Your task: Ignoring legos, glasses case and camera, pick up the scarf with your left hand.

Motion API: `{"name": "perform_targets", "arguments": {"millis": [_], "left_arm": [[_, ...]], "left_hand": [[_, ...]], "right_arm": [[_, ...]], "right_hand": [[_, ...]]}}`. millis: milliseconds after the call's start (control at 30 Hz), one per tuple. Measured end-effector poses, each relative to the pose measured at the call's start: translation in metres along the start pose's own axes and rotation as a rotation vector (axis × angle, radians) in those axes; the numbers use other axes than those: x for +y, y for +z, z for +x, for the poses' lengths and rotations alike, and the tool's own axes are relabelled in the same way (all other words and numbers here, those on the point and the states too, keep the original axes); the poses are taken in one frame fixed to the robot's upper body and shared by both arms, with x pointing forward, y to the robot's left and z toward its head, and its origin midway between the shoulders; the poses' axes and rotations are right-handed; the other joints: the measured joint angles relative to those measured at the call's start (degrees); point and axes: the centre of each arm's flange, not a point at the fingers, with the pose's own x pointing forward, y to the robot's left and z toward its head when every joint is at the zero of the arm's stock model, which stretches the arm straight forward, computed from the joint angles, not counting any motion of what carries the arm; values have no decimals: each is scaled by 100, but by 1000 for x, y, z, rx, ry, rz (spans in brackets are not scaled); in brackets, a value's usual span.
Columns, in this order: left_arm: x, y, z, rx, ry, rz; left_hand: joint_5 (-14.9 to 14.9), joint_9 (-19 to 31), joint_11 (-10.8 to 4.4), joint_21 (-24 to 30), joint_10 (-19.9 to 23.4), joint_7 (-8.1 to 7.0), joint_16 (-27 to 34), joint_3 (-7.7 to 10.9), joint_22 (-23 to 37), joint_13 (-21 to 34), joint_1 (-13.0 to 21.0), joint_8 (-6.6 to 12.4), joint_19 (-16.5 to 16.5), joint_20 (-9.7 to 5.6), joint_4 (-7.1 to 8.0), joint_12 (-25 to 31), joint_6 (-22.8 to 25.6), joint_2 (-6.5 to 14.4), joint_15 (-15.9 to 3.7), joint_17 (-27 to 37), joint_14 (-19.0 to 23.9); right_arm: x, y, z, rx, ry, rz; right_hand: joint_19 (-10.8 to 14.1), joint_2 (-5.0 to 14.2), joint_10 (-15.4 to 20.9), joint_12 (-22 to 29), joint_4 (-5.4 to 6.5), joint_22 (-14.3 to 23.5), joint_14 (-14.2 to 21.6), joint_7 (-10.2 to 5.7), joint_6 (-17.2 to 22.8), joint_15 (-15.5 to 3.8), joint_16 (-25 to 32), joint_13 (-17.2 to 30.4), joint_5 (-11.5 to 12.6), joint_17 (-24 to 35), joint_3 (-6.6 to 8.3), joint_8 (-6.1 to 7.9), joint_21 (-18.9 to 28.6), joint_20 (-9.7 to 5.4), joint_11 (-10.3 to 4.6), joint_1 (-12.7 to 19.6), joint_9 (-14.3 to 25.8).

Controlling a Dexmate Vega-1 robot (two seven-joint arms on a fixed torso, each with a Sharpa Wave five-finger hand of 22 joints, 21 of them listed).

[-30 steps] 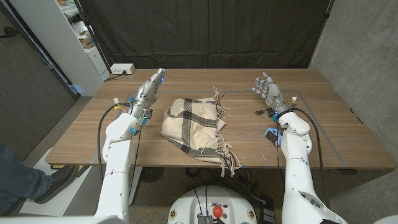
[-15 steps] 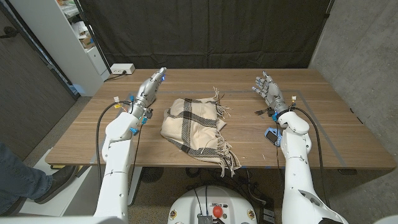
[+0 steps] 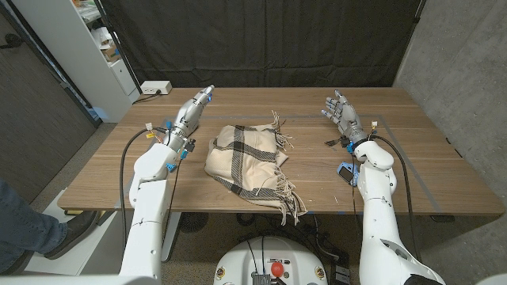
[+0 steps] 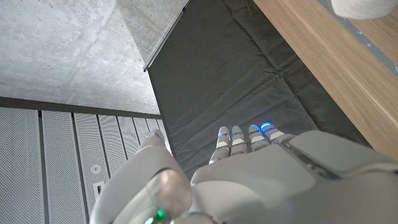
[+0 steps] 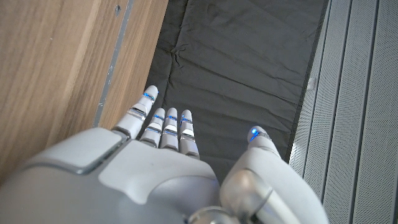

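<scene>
A cream scarf (image 3: 249, 159) with dark plaid stripes and fringed ends lies bunched in the middle of the wooden table (image 3: 428, 170); one fringe hangs over the near edge. A corner of the scarf (image 4: 364, 6) shows in the left wrist view. My left hand (image 3: 192, 112) is raised above the table to the left of the scarf, fingers straight and together, holding nothing. Its fingertips point toward the dark curtain. My right hand (image 3: 341, 113) hovers at the right, fingers spread and empty; the same hand (image 5: 165, 162) shows from behind in the right wrist view.
A white box (image 3: 154, 88) sits at the table's far left corner. White shelves (image 3: 95, 47) stand beyond the left side. A person's leg and shoe (image 3: 36, 233) are at the lower left. A dark curtain (image 3: 261, 39) hangs behind the table.
My left hand has drifted slightly farther and to the right, with its fingertips a little higher. The scarf and the right hand have not moved.
</scene>
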Motion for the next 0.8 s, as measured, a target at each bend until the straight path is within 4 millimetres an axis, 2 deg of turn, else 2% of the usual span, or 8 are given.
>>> {"name": "perform_targets", "arguments": {"millis": [100, 467, 800], "left_arm": [[-1, 2, -1, -11, -2, 12], [-4, 10, -4, -51, 4, 72], [-5, 12, -8, -93, 12, 132]], "left_hand": [[0, 0, -9, 0, 52, 0, 0, 0, 9, 0, 0, 0, 0, 0, 0, 42, 0, 0, 14, 0, 52], [0, 0, -23, 0, 107, -32, 0, -12, 9, 0, 23, 0, 23, -23, -35, 43, 95, -23, -45, 0, 114], [0, 29, -122, 0, 287, -110, 43, -22, 8, 30, 98, 41, 81, -25, -105, 88, 238, -37, -129, 0, 277]], "right_arm": [[0, 1, 2, -1, 2, -1], [1, 0, 7, -4, 9, 0], [3, -1, 11, -5, 14, 0]], "right_hand": [[0, 0, 0, 0, 0, 0, 0, 67, -11, 0, 0, 0, 0, 0, 0, 0, 0, 0, 0, 0, -11], [0, 0, 0, 0, 1, 0, 0, 67, -13, 0, 0, 0, 0, 1, 0, 0, 0, 0, 0, 0, -11], [0, 0, 1, 0, 1, 0, 0, 67, -12, 0, 0, -1, 0, 1, 1, -22, 0, 0, 0, 0, -10]]}}
